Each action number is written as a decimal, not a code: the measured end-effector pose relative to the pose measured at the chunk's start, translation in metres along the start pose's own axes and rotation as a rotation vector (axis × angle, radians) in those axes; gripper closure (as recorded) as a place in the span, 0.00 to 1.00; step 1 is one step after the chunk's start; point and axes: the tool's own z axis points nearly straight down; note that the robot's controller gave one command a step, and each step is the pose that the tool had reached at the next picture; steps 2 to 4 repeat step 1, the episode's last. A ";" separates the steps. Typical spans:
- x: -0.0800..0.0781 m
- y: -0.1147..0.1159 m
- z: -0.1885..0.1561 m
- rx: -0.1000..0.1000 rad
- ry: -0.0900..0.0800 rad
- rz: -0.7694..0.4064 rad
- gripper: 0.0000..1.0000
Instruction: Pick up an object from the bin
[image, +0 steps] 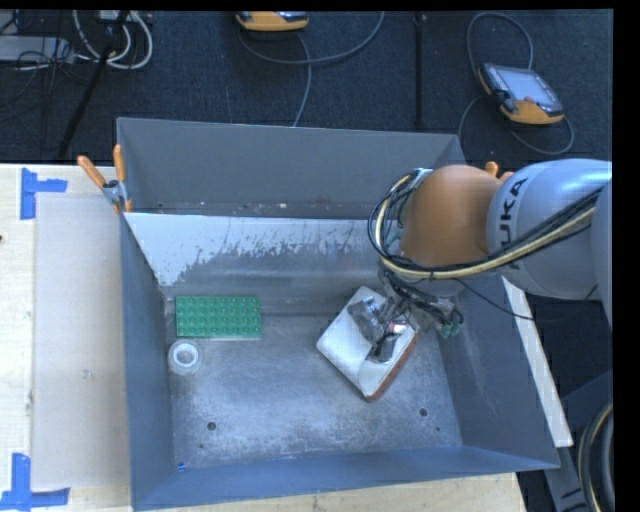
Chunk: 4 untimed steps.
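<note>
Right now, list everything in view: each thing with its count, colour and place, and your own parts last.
bin: one, grey metal, middle of the view.
studded plate: one, green, flat on the bin floor at the left, near the back wall.
small ring: one, clear to whitish, just in front of the plate's left end.
flat slab: one, white with a brown edge, on the bin floor right of centre, lying askew.
handheld units: two, orange and grey, on the dark floor behind the bin, with cables.
arm: one, pale grey with an orange cover, reaching in from the right.
pincer: one, dark, down over the white slab.
</note>
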 end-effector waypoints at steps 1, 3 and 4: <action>0.041 -0.003 -0.148 0.005 -0.013 -0.008 1.00; 0.041 -0.003 -0.148 0.005 -0.013 -0.008 1.00; 0.041 -0.003 -0.148 0.005 -0.013 -0.008 1.00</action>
